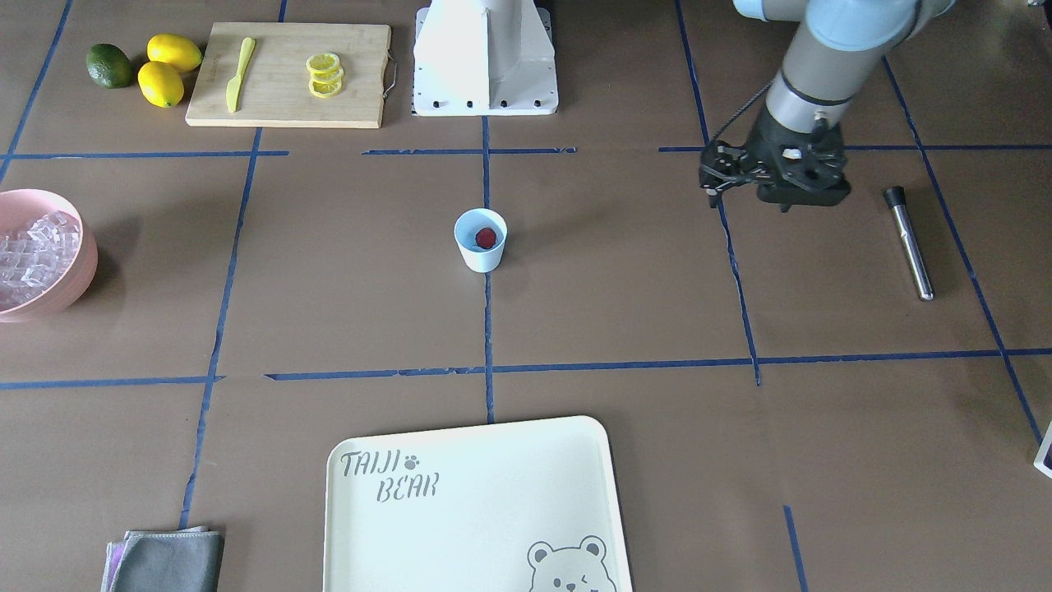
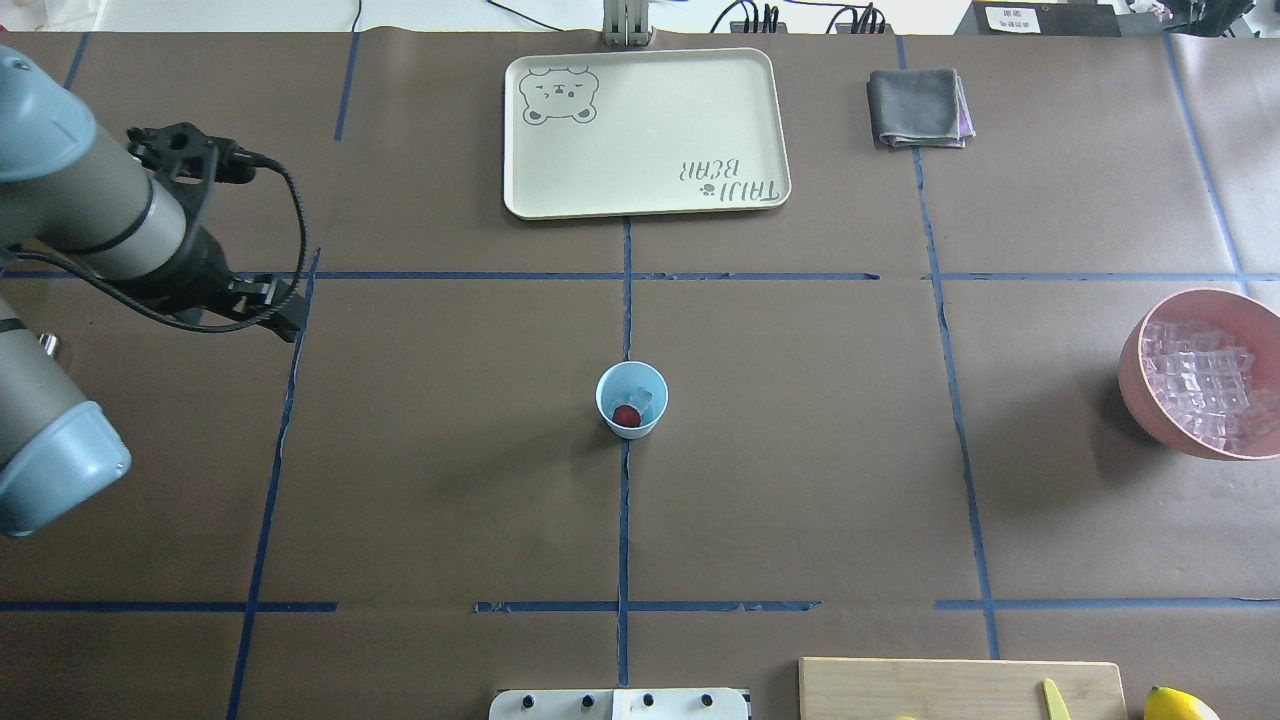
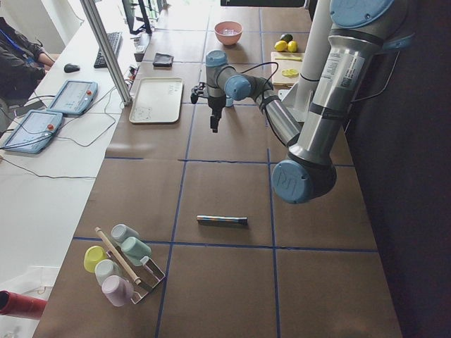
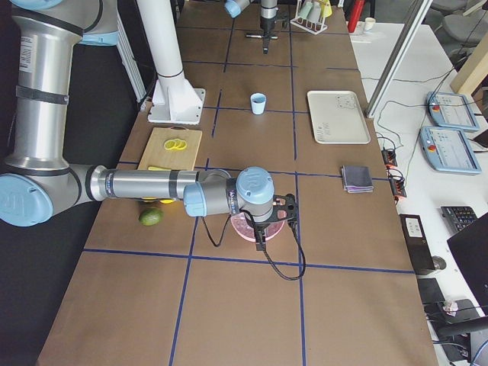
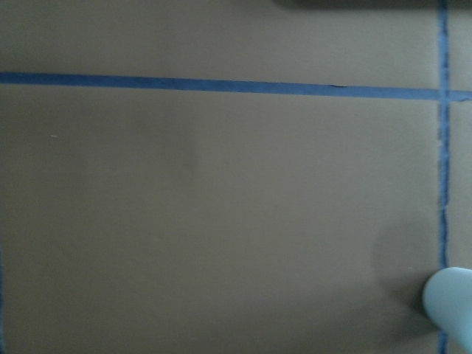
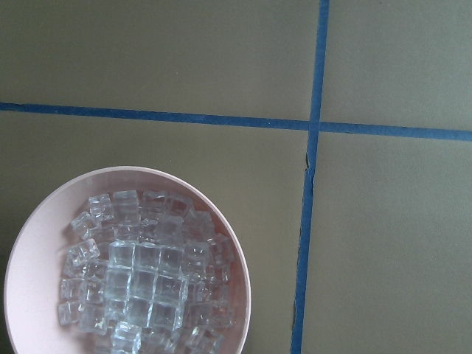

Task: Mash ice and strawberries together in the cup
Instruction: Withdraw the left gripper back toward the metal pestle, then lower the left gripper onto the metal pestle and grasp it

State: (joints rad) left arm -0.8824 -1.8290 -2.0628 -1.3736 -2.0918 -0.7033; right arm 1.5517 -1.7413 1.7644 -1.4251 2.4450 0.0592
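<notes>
Brown-papered surface (image 1: 625, 271), blue tape grid. Cup (image 1: 481, 240) at centre, holding strawberry (image 1: 486, 238) and one ice cube (image 2: 643, 399); loaded for mashing, I judge. Muddler (image 1: 908, 242) lies well off the cup's left, untouched. Left gripper (image 1: 764, 185) hangs between cup and muddler, pointing down, ready to fetch it; its jaws are apart. Right gripper (image 4: 261, 231) hovers over the bowl (image 1: 87, 261), far from the cup, and its jaws are apart too.

Soft even light, dim blurry wrist view

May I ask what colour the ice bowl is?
The bowl is pink; clearest in right wrist view.
</notes>
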